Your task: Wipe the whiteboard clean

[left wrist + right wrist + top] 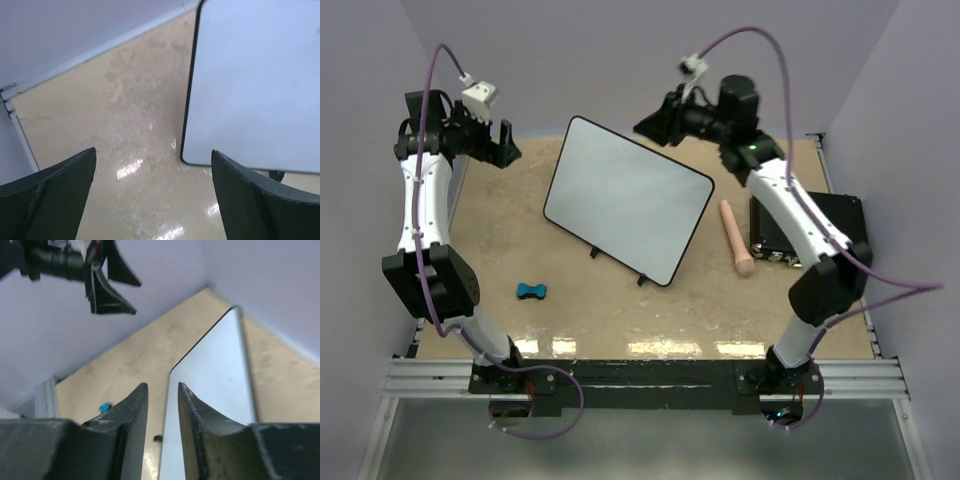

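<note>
**Desk:** Surface and room first.

**Me:** Beige mottled table (620, 320), glossy, with glare patches along the near edge. Pale lilac walls (620, 50) close it in on the left, far and right. A metal rail (650, 378) runs across the near edge and carries both bases.

The whiteboard (628, 198) sits mid-table, a little toward the far side. It is turned so that one corner points far-left. Two small black feet (595, 250) show at its near edge, and from above its face reads blank to me.

A small blue piece (531, 291) lies near-left of the board, well apart from it. A pink stick (737, 238) lies just right of the board, not touching. A black box (820, 225) sits right of that, partly hidden by my right arm (790, 210).

**Desk:** Arm poses?

**Me:** My left arm (425, 210) comes off the near-left base with the elbow folded low, and the forearm rises along the left edge. The left gripper (152, 195) hangs over the far-left table, aimed toward the board's left edge. Its fingers are spread wide with nothing between them.

The right arm climbs the right side from the near-right base and bends left at the far end. The right gripper (162, 405) is raised near the board's far edge, pointing left. Its jaws are parted by only a narrow slit and hold nothing. From what I see, neither gripper touches the board.
</note>
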Controlling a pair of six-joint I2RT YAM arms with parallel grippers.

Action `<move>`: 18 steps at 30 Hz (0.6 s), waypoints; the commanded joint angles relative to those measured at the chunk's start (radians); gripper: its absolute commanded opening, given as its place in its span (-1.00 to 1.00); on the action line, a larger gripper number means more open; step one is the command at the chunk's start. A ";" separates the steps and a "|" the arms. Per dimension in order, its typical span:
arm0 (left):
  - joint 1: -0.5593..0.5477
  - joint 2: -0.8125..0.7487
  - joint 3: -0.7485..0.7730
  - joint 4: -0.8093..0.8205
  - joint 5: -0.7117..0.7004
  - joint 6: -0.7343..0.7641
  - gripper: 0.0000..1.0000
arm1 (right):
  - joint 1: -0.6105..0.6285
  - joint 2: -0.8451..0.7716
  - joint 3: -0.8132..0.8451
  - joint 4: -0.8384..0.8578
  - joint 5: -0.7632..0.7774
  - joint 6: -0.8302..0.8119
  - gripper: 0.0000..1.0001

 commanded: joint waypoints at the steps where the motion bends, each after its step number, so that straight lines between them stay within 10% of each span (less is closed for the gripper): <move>1: -0.014 0.059 0.202 0.053 -0.025 -0.266 1.00 | -0.152 -0.165 -0.009 -0.001 0.047 -0.039 -0.21; 9: -0.132 0.090 0.210 0.035 -0.276 -0.301 1.00 | -0.499 -0.317 -0.210 -0.059 0.062 -0.042 0.46; 18: -0.155 -0.033 -0.170 0.105 -0.410 -0.252 1.00 | -0.665 -0.380 -0.500 -0.090 0.215 -0.206 0.87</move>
